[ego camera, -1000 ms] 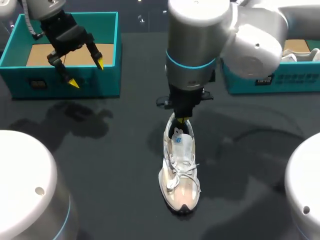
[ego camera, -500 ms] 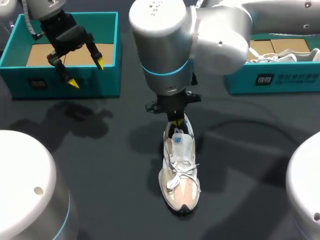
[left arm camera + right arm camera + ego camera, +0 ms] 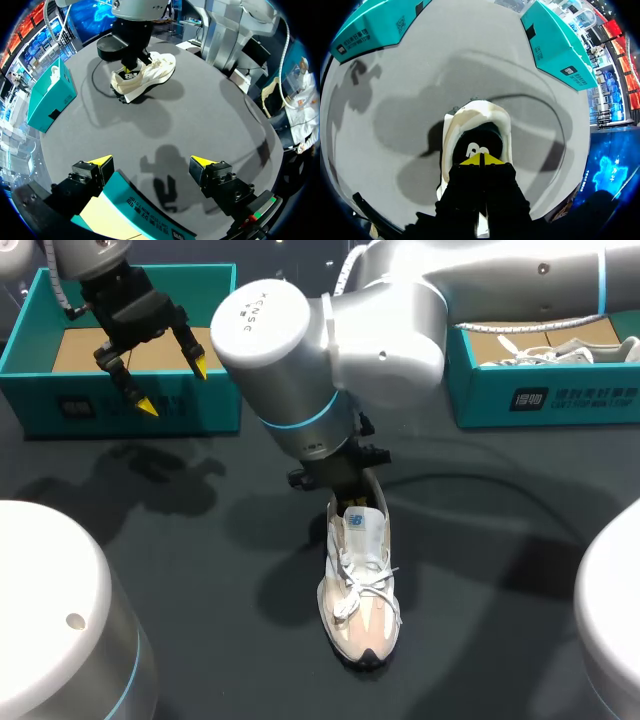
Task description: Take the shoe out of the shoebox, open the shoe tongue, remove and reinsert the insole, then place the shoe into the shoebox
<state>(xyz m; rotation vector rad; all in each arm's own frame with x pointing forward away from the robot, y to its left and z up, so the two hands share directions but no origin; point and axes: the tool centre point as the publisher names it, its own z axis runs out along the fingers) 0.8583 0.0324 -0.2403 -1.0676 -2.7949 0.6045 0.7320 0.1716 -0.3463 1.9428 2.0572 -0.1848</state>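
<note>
Sneaker [image 3: 362, 590] upright on bench [image 3: 200, 560].
Right gripper [image 3: 481, 160] clenched at its opening; left gripper [image 3: 174, 387] released over left shoebox [image 3: 215, 405]; right shoebox [image 3: 560, 395] holds second sneaker [image 3: 570, 350].

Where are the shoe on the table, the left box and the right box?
Shoe [image 3: 362, 585]: head view, on its laces.
Left box [image 3: 200, 405]: head view, on its front wall.
Right box [image 3: 580, 400]: head view, on its front wall.
</note>
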